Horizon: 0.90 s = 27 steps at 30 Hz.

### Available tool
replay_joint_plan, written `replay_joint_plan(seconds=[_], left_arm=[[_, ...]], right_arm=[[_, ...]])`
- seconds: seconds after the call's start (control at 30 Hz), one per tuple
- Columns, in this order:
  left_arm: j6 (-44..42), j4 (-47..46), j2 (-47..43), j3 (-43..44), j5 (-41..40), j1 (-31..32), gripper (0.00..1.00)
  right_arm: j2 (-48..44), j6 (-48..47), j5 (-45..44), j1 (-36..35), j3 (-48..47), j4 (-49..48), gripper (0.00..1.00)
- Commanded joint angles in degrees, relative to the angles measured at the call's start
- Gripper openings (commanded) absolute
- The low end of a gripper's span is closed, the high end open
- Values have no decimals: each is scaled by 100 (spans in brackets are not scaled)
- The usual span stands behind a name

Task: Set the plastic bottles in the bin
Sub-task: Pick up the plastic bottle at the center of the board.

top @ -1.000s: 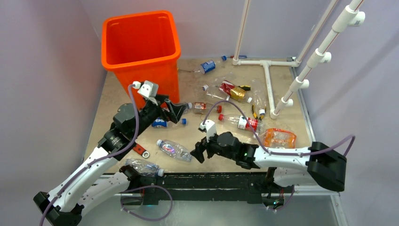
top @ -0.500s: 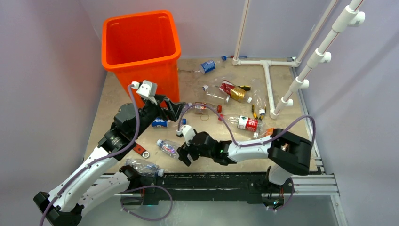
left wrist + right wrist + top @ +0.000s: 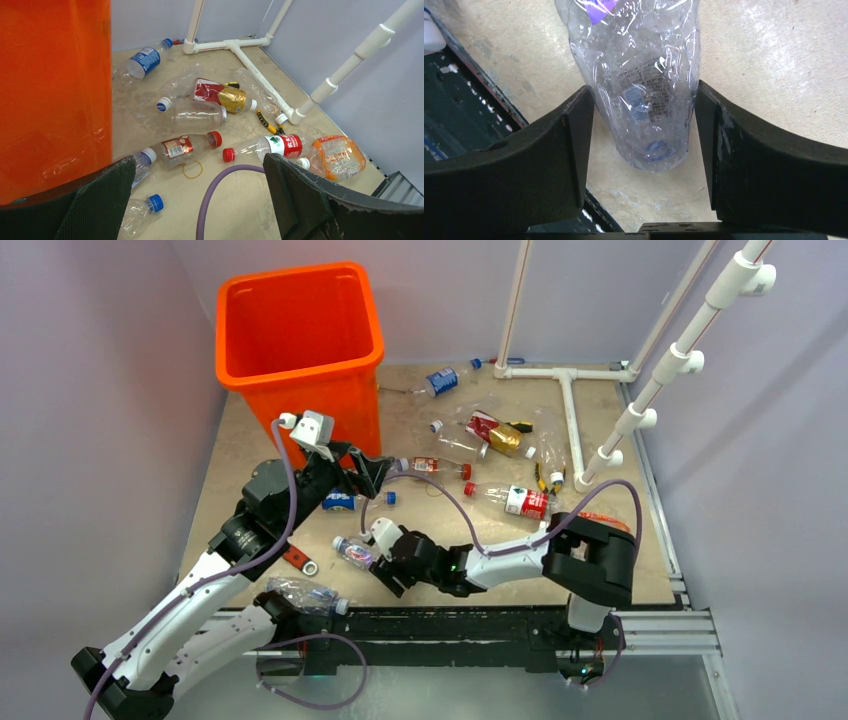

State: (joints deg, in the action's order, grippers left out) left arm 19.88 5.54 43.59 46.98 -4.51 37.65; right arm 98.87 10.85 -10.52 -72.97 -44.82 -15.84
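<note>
The orange bin [image 3: 298,335] stands at the back left; its wall fills the left of the left wrist view [image 3: 50,90]. My right gripper [image 3: 376,556] is open, its jaws either side of the base of a clear bottle with a purple label [image 3: 350,549], which lies on the table [image 3: 634,45] between the fingers [image 3: 574,140]. My left gripper [image 3: 372,472] is open and empty beside the bin, above a blue-labelled bottle [image 3: 338,502]. Other bottles lie about: a Pepsi one [image 3: 440,380], a red-capped one [image 3: 185,146], a red-labelled one [image 3: 280,145], an orange-tinted one [image 3: 336,156].
A crushed clear bottle [image 3: 300,592] lies at the near edge. A red-handled wrench [image 3: 297,559] lies by the left arm. A yellow-black screwdriver [image 3: 265,124] and a white pipe frame [image 3: 570,410] are at the right. A purple cable [image 3: 215,195] loops over the table.
My right arm has swung left along the front of the table, and its open jaws now straddle the purple-labelled bottle. The left arm has not moved.
</note>
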Motion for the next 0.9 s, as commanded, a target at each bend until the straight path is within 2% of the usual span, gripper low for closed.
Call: replay_joint_plan(seconds=[0.0, 0.27, 0.37, 0.7, 0.87], left_arm=[[-63, -53, -9, 42, -23, -8, 99], [-57, -53, 25, 39, -14, -9, 99], [-52, -53, 36, 39, -14, -4, 99], [-23, -96, -47, 39, -88, -25, 99], [397, -872, -340, -216, 412, -512, 99]], right_arm=[[189, -110, -555, -152, -219, 260, 68], [59, -69, -729, -257, -89, 146, 38], [-312, 36, -944, -270, 106, 200, 30], [-2645, 225, -1404, -334, 728, 1059, 24], [-3434, 785, -1487, -332, 862, 1358, 24]])
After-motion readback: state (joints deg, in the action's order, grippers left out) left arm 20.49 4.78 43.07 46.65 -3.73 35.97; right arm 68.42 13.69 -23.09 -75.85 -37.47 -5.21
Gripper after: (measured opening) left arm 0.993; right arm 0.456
